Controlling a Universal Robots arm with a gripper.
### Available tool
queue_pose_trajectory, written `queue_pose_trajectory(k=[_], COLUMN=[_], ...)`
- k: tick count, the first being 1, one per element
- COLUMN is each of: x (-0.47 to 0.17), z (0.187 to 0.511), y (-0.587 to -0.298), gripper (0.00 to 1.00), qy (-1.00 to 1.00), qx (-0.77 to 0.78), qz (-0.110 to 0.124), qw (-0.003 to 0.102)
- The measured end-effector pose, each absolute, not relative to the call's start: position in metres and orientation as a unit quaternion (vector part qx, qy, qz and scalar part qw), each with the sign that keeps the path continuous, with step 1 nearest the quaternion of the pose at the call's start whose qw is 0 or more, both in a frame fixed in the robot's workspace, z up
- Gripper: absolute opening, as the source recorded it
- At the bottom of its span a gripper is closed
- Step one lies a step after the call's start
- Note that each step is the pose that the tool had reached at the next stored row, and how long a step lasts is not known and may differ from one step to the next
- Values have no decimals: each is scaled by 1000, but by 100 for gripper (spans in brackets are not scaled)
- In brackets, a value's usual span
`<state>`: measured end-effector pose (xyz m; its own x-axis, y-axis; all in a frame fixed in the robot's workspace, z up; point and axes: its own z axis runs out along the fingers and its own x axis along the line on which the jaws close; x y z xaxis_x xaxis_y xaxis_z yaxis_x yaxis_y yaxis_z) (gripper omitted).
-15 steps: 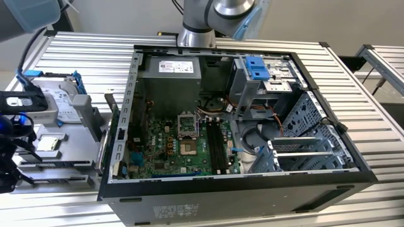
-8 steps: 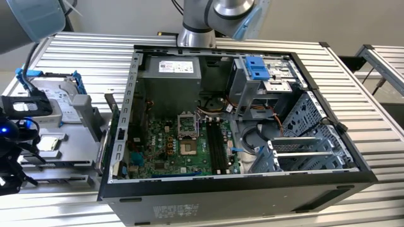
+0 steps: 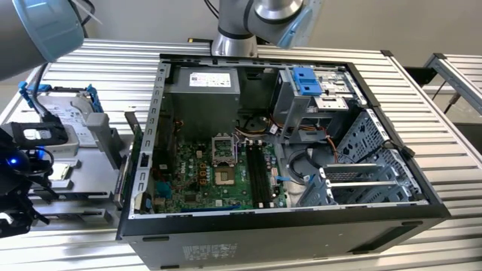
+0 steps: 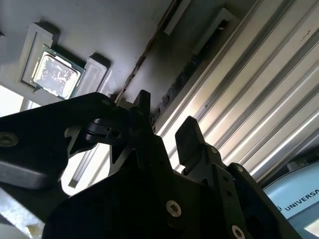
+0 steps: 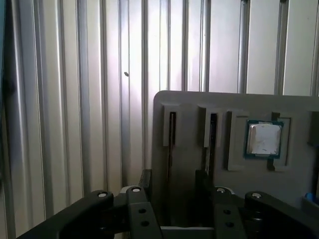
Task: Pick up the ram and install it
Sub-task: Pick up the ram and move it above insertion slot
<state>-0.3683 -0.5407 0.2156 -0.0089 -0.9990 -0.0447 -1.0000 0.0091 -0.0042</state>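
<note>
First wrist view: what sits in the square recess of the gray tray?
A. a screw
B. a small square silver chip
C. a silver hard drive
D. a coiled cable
B: a small square silver chip lies in a recess of the gray tray, beside two narrow dark slots.

So the black gripper (image 5: 173,180) gets chopped off by the frame edge in both wrist views, and its body covers the near part of the grey plastic tray (image 5: 189,102). The tray's two narrow slots (image 5: 172,130) just read as dark slivers, can't tell what's in them. In the exterior view the big grey-blue arm link (image 3: 34,25) is blurry and cropped at the corner.
</note>
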Motion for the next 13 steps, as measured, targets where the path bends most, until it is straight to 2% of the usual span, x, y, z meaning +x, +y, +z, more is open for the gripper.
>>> queue_pose_trajectory(k=[13], x=[-369], z=[193], y=[-536], gripper=[100], qy=[713], qx=[-701], qz=[12], qw=[15])
